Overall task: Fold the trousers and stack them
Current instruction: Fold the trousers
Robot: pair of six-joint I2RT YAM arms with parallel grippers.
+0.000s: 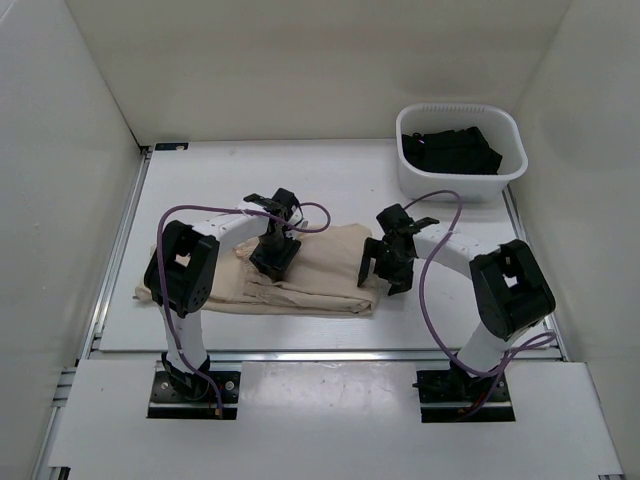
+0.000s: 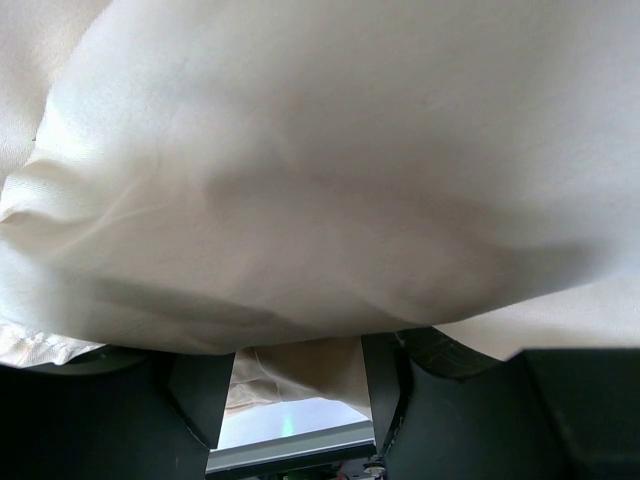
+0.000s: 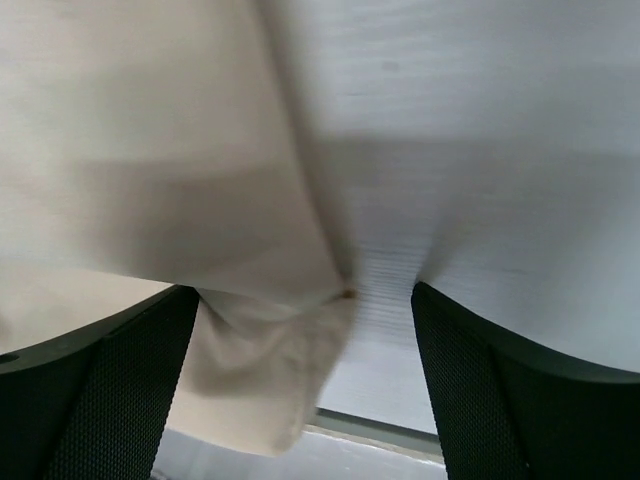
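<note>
Trousers [image 1: 320,268]: partly folded on table [image 1: 350,190], long axis 9–3 o'clock | left gripper [image 1: 272,252]: over mid-cloth, jaws partly apart, cloth between, seemingly unpinched | right gripper [image 1: 390,265]: jaws apart astride 3 o'clock edge, nearest that end

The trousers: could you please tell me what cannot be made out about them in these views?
- Top view: the left arm covers part of the trousers; waistband and tag are too small to find.
- Left wrist: they fill the frame, so whether the left fingers grip them is unclear.
- Right wrist: blur smears their edge between the right fingers.
</note>
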